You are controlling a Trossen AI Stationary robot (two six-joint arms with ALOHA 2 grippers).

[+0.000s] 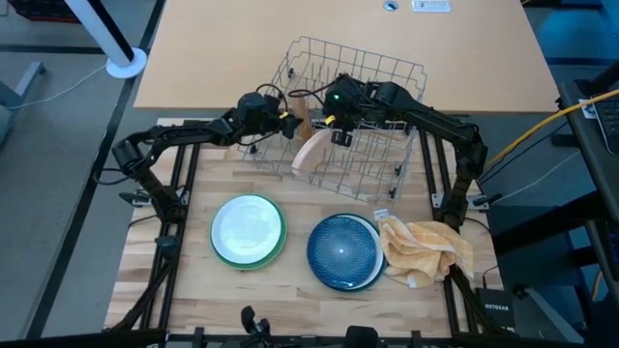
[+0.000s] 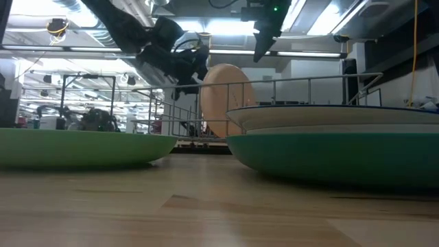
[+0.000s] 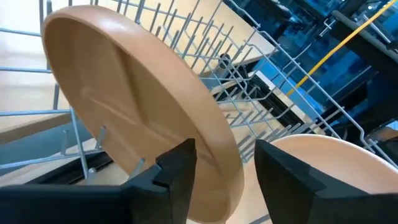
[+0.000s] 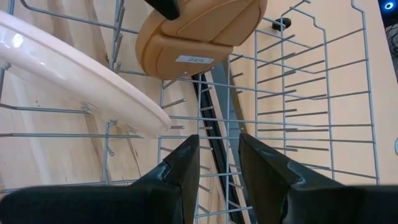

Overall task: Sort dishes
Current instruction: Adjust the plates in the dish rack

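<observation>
The left gripper (image 3: 216,171) sits at the left end of the wire rack (image 1: 372,68), its fingers parted around the rim of a tan wooden plate (image 3: 137,106) that stands on edge in the rack's tines; the fingers flank the rim without clearly pinching it, so I judge the plate is about to be gripped. The right gripper (image 4: 219,163) hangs over the middle of the rack, fingers a little apart and empty, just beside a second, paler plate (image 4: 74,78) leaning in the rack.

The step in hand looks like racking the small plates. Next, the left arm needs to close on the rim and move the plate, then go for a stack in front of the rack.

Count: two small plates in the rack; in front of it, a white plate (image 1: 248,222) on a green one (image 1: 274,253), a teal-blue plate (image 1: 338,251) on a white one (image 1: 373,230), and a yellow cloth (image 1: 426,249) beside them.
</observation>
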